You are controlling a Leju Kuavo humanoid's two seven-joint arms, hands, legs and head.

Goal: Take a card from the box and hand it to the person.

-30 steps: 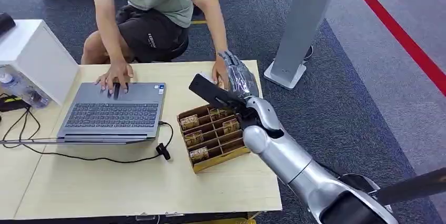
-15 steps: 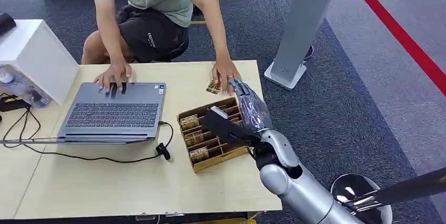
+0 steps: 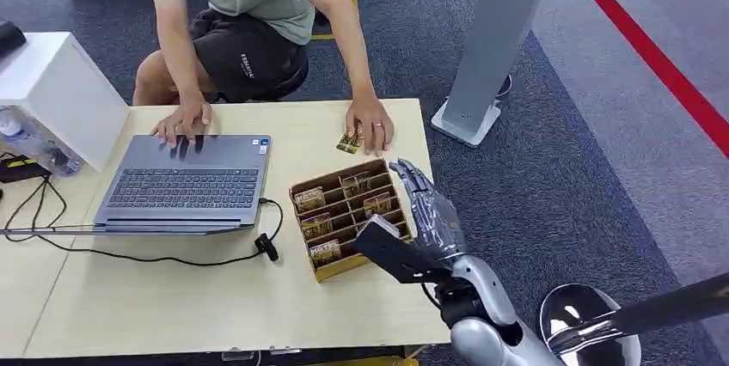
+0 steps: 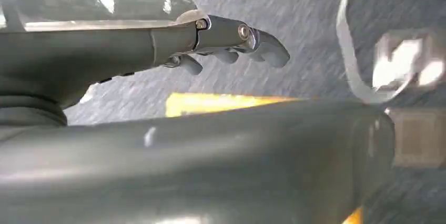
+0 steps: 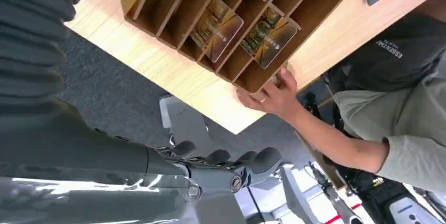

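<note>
Right hand: fingers spread, holding nothing, at the table's right edge beside the box. Left hand: fingers loosely extended, nothing in them. One card lies on the table at the person's hand; five cards show in the box.

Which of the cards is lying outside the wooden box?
The card lying flat on the table, just beyond the box, under the person's hand. All the other cards stand in the box's compartments.
</note>
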